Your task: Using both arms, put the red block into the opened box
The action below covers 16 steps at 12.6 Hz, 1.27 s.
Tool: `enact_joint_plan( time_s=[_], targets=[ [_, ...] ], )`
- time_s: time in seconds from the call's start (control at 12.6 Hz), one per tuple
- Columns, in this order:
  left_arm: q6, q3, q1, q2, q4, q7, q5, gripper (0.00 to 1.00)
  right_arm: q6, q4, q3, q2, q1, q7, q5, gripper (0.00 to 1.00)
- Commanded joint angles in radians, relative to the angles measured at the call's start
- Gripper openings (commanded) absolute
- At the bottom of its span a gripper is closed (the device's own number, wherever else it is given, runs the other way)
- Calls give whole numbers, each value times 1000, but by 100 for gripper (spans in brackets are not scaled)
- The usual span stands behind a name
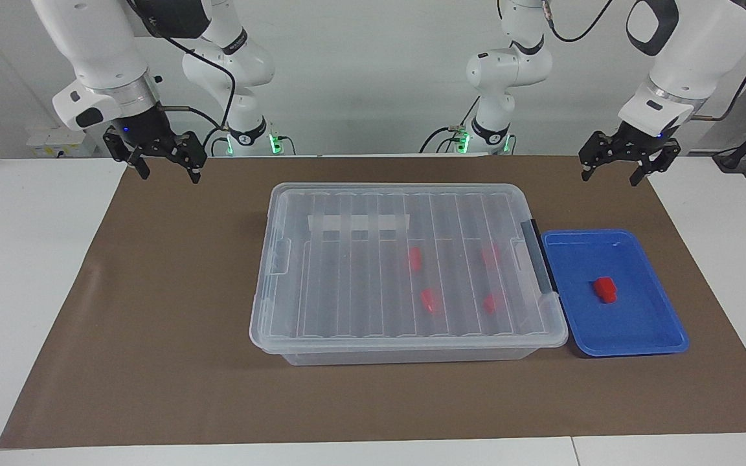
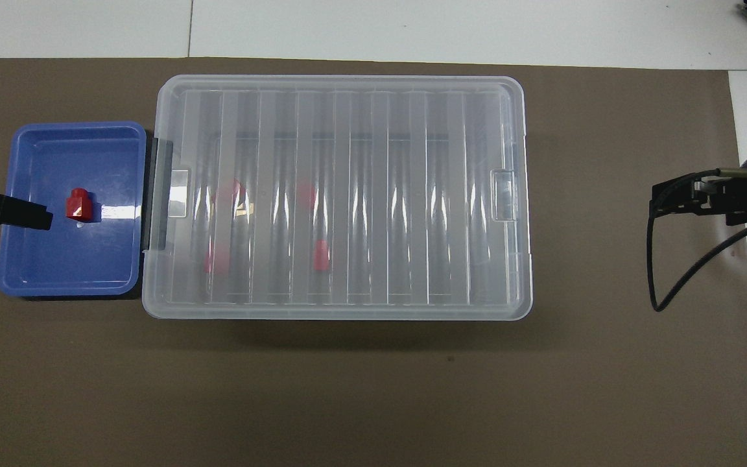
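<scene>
The left end effector (image 1: 618,169) is hanging with its fingers spread and holding nothing, over the brown mat (image 1: 153,323) at the left arm's end of the desk (image 1: 23,291). Below it and farther from the robots, the blue tray (image 1: 645,343) is lying on the mat, and the red block (image 1: 604,289) is sitting loose in the middle of that tray, well apart from this end effector's fingertips. The box (image 1: 405,349) is lying beside the tray, touching it or nearly so, toward the right arm from it, with its ribbed clear lid (image 1: 347,259) lying on top and a dark grey latch (image 1: 538,255) facing the tray. Four more red blocks (image 1: 415,257) are showing through the lid, inside the box. The right end effector (image 1: 167,168) is hanging likewise open and empty, over the mat at the right arm's end, well apart from the box.
</scene>
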Motion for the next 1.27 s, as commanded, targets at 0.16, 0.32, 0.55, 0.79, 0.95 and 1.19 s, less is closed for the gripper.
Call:
enact_joint_plan(
  time_s=[0.16,0.32,0.55,0.79,0.95,1.19],
  targets=[
    [5,0,1,-28,-28,-9,16,100,0,5,5,6,-9,-29,6,100],
    [5,0,1,-28,-28,-8,16,100,40,-16,4,6,-9,-17,8,100],
    [5,1,1,-28,-28,-8,16,100,158,-86,7,13,4,30,8,99],
    [5,0,1,-28,-30,-8,16,100,247,-94,13,67,10,34,8,99],
    [5,0,1,-28,-28,-9,16,100,284,-99,18,96,48,73,8,100],
    [5,0,1,-28,-28,-8,16,100,376,-111,18,164,123,98,8,100]
  ],
)
